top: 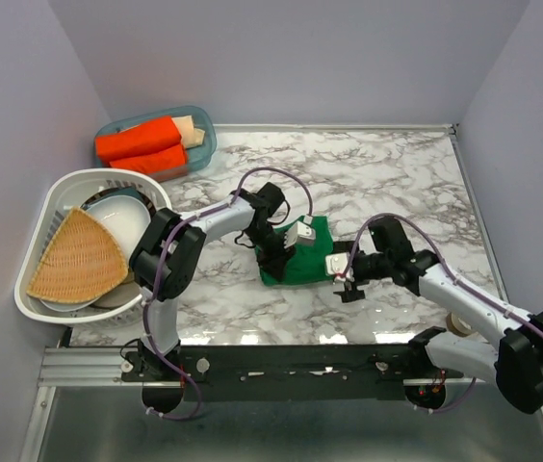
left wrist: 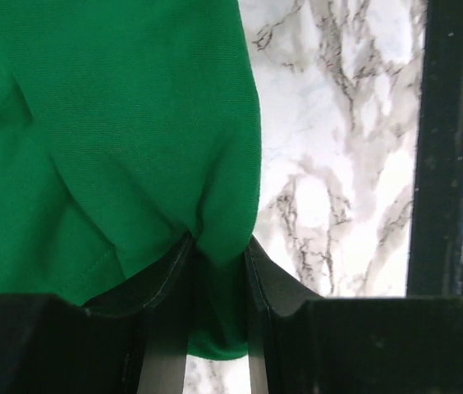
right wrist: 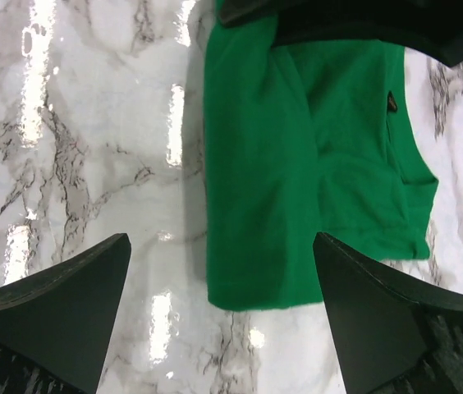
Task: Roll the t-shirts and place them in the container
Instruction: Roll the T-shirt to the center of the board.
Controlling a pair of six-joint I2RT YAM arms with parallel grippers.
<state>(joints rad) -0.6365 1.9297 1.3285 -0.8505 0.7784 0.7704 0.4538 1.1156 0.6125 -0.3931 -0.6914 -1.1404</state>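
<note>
The green t-shirt (top: 296, 265) lies bunched into a compact, folded bundle at the middle of the marble worktop (top: 387, 173), not yet a tidy roll. In the left wrist view, a pleat of its fabric runs down between the fingers of my left end effector (left wrist: 217, 246), which is clamped on that gather at the shirt's edge. My right end effector (right wrist: 221, 240) hangs over the opposite side with its fingers spread wide and nothing between them. Through its camera I see the shirt's straight folded edge and a loose corner lying flat on the marble.

I judge this to be the rolling step itself: one side is pinched, the other is free, and the bundle looks loose rather than wound. Next, I think the right end effector needs to come down on the free edge and grip it level with the left, so that both ends turn together and the roll does not skew into a cone.

Farther out, the orange-red rolls (top: 142, 144) and the beige roll (top: 187, 127) sit in a blue bin (top: 204, 144) at the far left corner.
</note>
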